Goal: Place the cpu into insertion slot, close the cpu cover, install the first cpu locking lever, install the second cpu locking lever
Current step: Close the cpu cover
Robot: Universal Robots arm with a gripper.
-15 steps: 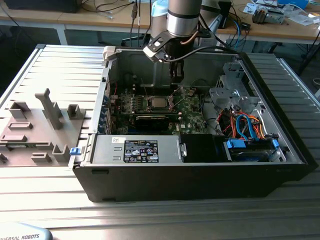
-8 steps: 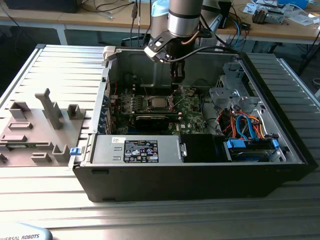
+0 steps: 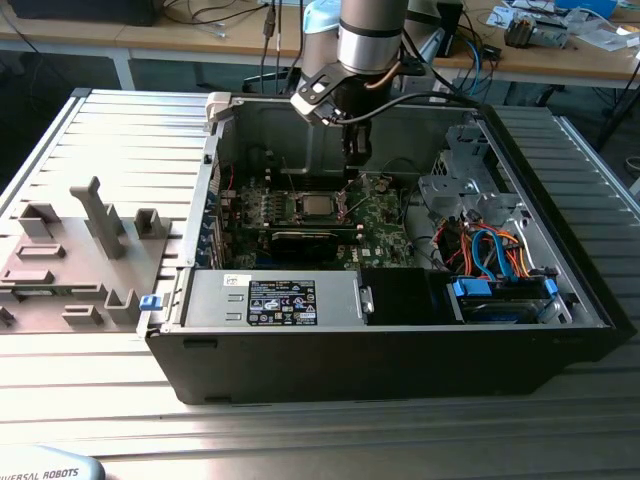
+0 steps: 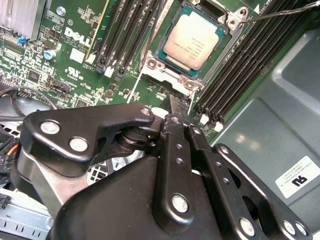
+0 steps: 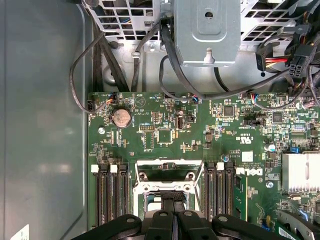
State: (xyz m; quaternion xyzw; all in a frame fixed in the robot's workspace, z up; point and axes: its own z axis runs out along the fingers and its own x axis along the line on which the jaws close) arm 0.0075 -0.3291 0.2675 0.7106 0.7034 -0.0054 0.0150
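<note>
The cpu [image 4: 192, 41] lies flat in the insertion slot [image 4: 156, 64] on the green board, its silver-grey top bare. It also shows in the exterior view as the cpu [image 3: 313, 206] inside the open computer case. In the first wrist view the silvery cpu cover [image 5: 165, 186] sits right at my fingertips; whether it lies flat I cannot tell. A thin wire locking lever [image 4: 280, 14] sticks out from one socket corner. My gripper [image 4: 173, 103] hovers beside the socket, shut with nothing between its fingers. It appears too as the gripper [image 5: 173, 201] and the gripper [image 3: 354, 160].
Rows of long black memory slots [image 4: 127, 35] flank the socket on both sides. A metal drive cage [image 3: 470, 185] with bundled cables [image 3: 490, 250] stands at the exterior view's right. The power supply [image 3: 280, 300] fills the case front. A grey fixture [image 3: 90, 240] lies on the table.
</note>
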